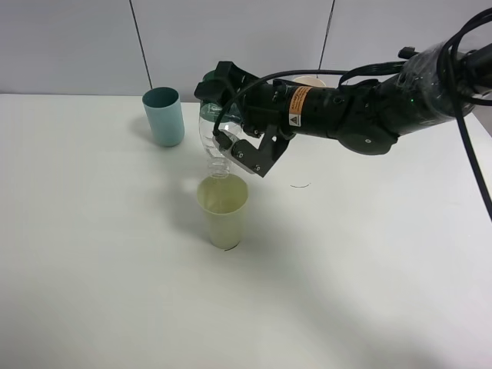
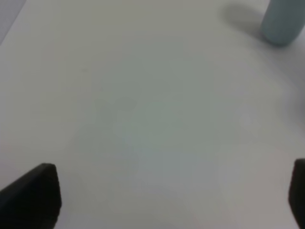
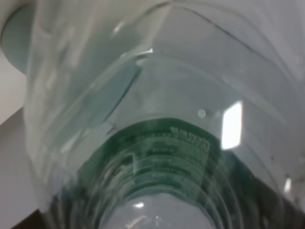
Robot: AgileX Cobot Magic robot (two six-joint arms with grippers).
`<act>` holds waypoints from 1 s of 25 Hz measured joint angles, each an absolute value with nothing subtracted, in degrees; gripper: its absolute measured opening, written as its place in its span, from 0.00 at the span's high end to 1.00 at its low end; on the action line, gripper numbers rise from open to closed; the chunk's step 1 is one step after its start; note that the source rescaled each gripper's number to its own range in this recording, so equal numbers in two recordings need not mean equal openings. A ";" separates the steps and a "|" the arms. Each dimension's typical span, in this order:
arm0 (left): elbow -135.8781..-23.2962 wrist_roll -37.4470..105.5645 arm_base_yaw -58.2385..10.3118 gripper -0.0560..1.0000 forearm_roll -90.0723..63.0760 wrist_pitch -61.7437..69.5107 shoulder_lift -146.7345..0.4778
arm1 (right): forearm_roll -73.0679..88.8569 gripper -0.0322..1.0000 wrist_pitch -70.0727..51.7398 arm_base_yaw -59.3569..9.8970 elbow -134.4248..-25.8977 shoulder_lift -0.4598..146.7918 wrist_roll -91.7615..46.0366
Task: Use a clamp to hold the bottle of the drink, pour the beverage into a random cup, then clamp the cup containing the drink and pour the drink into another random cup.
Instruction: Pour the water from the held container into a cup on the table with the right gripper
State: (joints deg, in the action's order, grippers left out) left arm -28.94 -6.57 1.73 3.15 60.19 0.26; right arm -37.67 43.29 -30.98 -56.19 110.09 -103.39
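Evidently pour 1 of 2 is under way: the right hand (image 1: 233, 144) grips the bottle (image 1: 209, 131) at frame centre, its long axis tipped steeply, neck pointing down over the yellow cup (image 1: 224, 214) just below. Lifting that cup and emptying it into the teal cup (image 1: 164, 117) at upper left remains, and the left hand (image 2: 167, 196) hangs wide open, empty.

Clear bottle (image 1: 207, 131) with dark green label (image 3: 171, 152), pale yellow-green cup (image 1: 223, 213), teal cup (image 1: 164, 119).
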 joint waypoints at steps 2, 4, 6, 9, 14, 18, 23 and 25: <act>-28.94 -6.57 1.73 0.10 3.15 60.19 0.26 | -37.67 0.97 43.35 -30.98 -56.19 110.09 -105.59; -28.94 -6.57 1.73 0.10 3.15 60.19 0.26 | -37.67 0.97 43.46 -30.98 -56.19 110.09 -107.30; -28.94 -6.57 1.73 0.10 3.15 60.19 0.26 | -37.67 0.97 43.61 -30.98 -56.19 110.09 -108.67; -28.94 -6.57 1.73 0.10 3.15 60.19 0.26 | -37.67 0.97 43.72 -30.98 -56.19 110.09 -110.09; -28.94 -6.57 1.73 0.10 3.15 60.19 0.26 | -37.73 0.97 43.83 -31.37 -56.19 110.09 -111.52; -28.94 -6.57 1.73 0.10 3.15 60.19 0.26 | -37.73 0.97 43.88 -31.91 -56.19 110.09 -111.45; -28.94 -6.57 1.73 0.10 3.15 60.19 0.26 | -37.14 0.97 44.53 -31.91 -56.19 110.09 -110.99; -28.94 -6.57 1.73 0.10 3.15 60.19 0.26 | -36.54 0.97 44.66 -31.91 -56.19 110.09 -110.99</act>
